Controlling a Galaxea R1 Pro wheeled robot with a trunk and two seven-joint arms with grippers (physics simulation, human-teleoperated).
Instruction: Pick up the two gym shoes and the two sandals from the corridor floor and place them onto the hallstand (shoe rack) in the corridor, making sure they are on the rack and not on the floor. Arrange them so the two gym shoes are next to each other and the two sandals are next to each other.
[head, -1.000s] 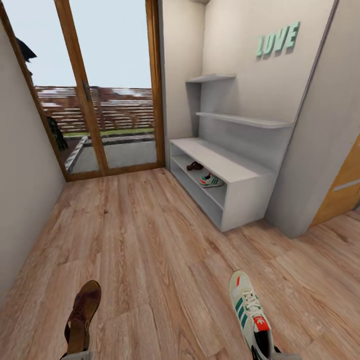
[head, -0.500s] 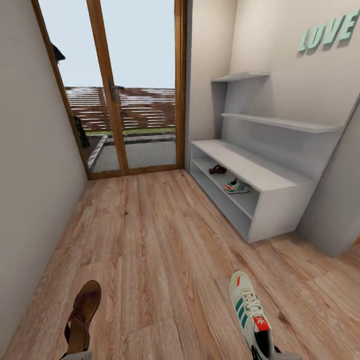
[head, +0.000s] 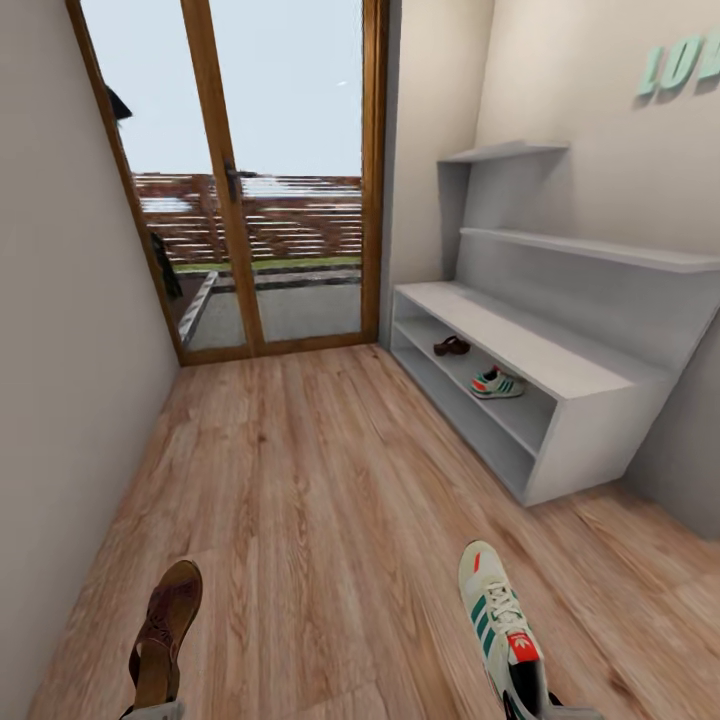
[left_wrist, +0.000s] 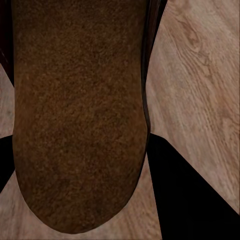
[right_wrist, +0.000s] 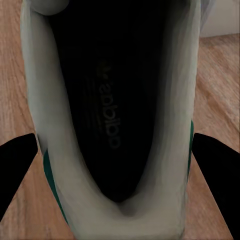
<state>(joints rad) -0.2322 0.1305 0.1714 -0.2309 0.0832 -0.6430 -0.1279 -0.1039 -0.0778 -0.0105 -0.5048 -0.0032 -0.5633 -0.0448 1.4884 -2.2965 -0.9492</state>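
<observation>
Right wrist view shows you the gym shoe (right_wrist: 107, 125) with "adidas" on its insole, grasped by your right hand; your left hand grasps a sandal (head: 165, 632). Their mates rest on the hallstand (head: 560, 375) shelf, under wall letters "LO" (head: 680, 62).

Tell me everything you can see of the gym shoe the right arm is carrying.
The held gym shoe is white to cream with laces, teal-green side stripes and orange-red patches on tongue and toe end. In the head view it sits low on the right, toe pointing away, above the wood floor. The right wrist view looks down into it: a dark insole with a faint logo, pale padded collar. The right gripper has dark fingers flanking the heel opening, apparently clamping it.
</observation>
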